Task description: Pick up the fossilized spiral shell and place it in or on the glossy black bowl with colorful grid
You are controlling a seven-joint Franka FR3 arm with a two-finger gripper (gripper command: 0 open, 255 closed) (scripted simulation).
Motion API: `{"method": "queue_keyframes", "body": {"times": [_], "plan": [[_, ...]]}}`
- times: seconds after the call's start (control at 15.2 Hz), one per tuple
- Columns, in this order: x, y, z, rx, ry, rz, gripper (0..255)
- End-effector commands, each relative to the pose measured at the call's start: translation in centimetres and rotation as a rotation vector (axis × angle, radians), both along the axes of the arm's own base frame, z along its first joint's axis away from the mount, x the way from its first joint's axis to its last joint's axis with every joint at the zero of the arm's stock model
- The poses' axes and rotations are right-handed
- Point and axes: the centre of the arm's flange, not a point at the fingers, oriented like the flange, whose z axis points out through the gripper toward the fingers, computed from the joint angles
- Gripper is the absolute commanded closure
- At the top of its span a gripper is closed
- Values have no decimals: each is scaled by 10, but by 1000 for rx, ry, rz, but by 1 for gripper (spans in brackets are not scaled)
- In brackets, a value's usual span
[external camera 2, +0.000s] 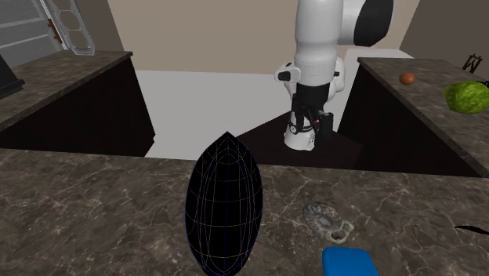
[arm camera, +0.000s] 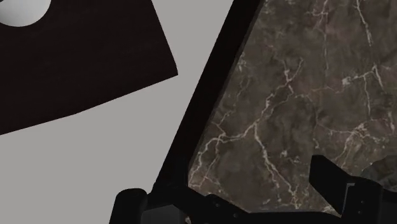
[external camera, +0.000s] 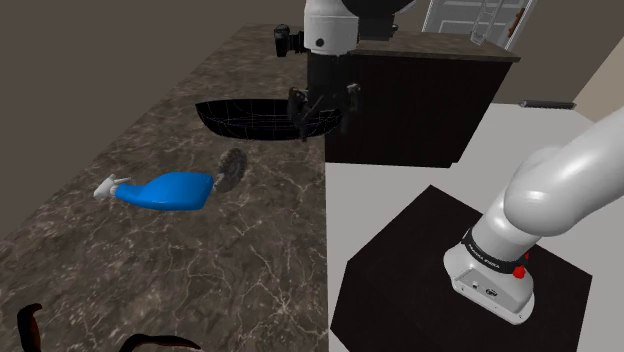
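Note:
The fossil spiral shell (external camera: 233, 167) (external camera 2: 325, 219) is a grey-brown ribbed disc lying on the dark marble counter (external camera: 150, 250). Beyond it in the shoulder view rests the glossy black bowl (external camera: 245, 118) (external camera 2: 226, 205), crossed by thin coloured grid lines. My gripper (external camera: 322, 124) (external camera 2: 306, 125) (arm camera: 232, 198) hangs open and holds nothing. It is above the counter's edge, beside the bowl's rim and higher than the shell. In the wrist view the two fingers (arm camera: 331, 181) stand far apart over the marble and the counter edge.
A blue bottle (external camera: 170, 190) (external camera 2: 349, 263) with a white nozzle lies next to the shell. The black stand (external camera: 420, 260) sits on grey floor beside the counter. A second counter holds a green leafy thing (external camera 2: 469, 96) and a small brown ball (external camera 2: 407, 78).

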Motion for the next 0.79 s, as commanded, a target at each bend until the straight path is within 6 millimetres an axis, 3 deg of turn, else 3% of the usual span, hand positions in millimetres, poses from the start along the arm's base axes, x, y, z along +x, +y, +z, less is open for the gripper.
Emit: {"method": "queue_keyframes", "body": {"times": [0.0,0.73], "plan": [[10,23,-6,3,3,-34,0],[84,141,-31,14,19,-206,0]]}}
